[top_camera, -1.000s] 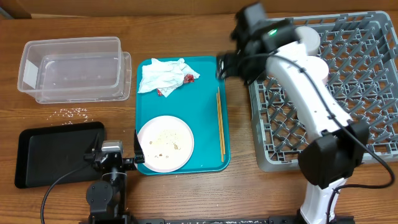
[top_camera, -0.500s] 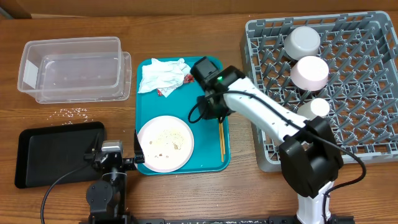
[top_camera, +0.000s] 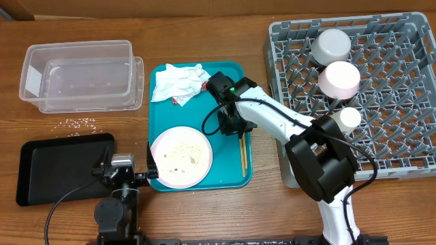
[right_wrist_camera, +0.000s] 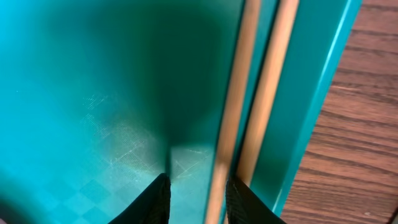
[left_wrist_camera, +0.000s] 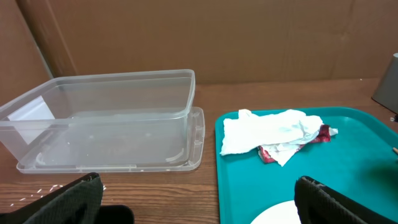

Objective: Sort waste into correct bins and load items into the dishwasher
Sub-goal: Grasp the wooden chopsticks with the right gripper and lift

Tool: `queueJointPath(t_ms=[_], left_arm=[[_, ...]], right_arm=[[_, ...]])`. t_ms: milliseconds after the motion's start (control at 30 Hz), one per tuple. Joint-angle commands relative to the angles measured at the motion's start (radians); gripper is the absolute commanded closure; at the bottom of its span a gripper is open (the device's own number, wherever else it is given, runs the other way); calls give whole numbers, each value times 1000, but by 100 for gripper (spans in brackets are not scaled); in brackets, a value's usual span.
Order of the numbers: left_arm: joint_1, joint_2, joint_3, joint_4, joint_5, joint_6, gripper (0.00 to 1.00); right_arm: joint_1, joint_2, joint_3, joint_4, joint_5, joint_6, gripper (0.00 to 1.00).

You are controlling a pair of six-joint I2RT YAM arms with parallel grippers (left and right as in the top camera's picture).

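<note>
Two wooden chopsticks [top_camera: 242, 146] lie along the right edge of the teal tray [top_camera: 228, 75]. My right gripper [top_camera: 230, 126] is low over the tray and open. In the right wrist view its fingertips [right_wrist_camera: 199, 199] straddle the left chopstick [right_wrist_camera: 233, 93], with the other just outside the right finger. A white plate [top_camera: 180, 156] with crumbs, a crumpled napkin [top_camera: 176, 83] and a red wrapper [top_camera: 206, 85] are on the tray. My left gripper [top_camera: 129, 175] rests open and empty at the front edge [left_wrist_camera: 199, 208], left of the plate.
A clear plastic container [top_camera: 78, 75] on its lid stands at back left. A black tray [top_camera: 65, 167] is at front left. The grey dish rack [top_camera: 395, 116] at right holds a white bowl [top_camera: 331, 44], a pink bowl [top_camera: 339, 78] and a small cup [top_camera: 349, 118].
My right arm swung from the dish rack's left edge over to the tray and came down onto the chopsticks. The left arm has not moved.
</note>
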Motion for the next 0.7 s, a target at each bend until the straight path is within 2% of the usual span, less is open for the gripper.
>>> queueJointPath(t_ms=[0, 333, 500, 667], left_arm=[[5, -11, -4, 2, 11, -13, 0], [5, -11, -4, 2, 11, -13, 0], [5, -11, -4, 2, 11, -13, 0], [5, -11, -4, 2, 11, -13, 0]], right_arm=[[-4, 0, 0, 3, 23, 11, 68], [-4, 2, -14, 26, -1, 12, 69], [-4, 2, -67, 72, 0, 7, 77], [-4, 1, -70, 66, -2, 16, 90]])
